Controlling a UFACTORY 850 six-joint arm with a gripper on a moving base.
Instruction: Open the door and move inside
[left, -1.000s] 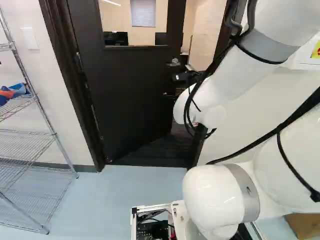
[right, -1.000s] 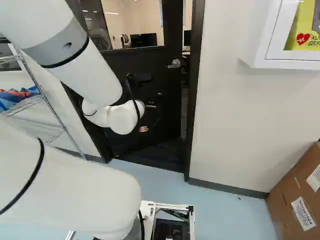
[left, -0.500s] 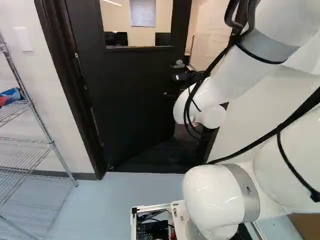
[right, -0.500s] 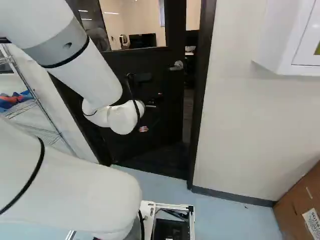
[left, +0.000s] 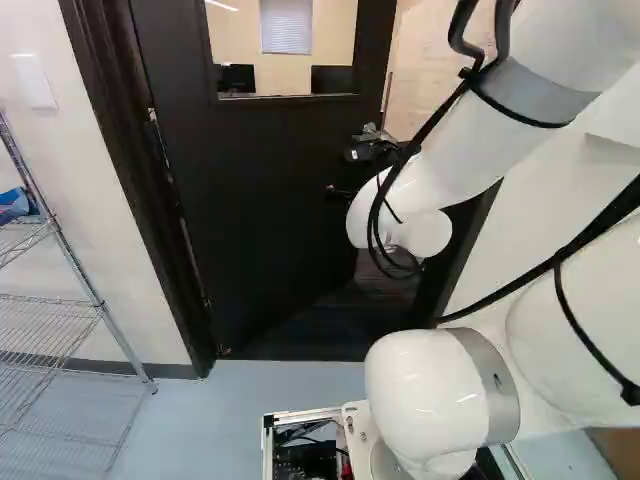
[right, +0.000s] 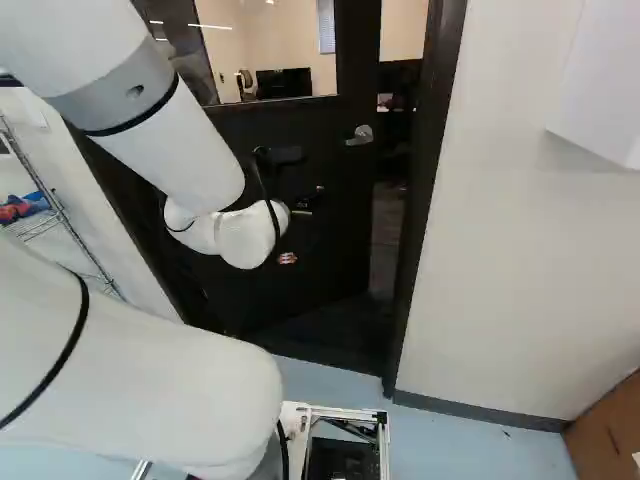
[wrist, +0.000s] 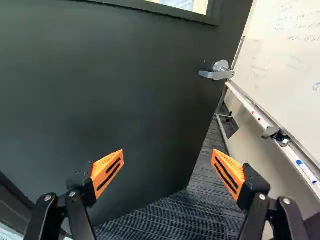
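The silver-framed robot base has moved, and the black windowed door, farther ajar ahead of the wide-spread black jaws, could swing back against the white arm if pushing contact slips.

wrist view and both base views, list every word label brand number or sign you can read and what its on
None can be read.
White whiteboard beyond the flat black door: handwriting, too small and faint to read.
Brown cardboard box at the right of the right base view: only a sliver of white label shows, nothing legible.
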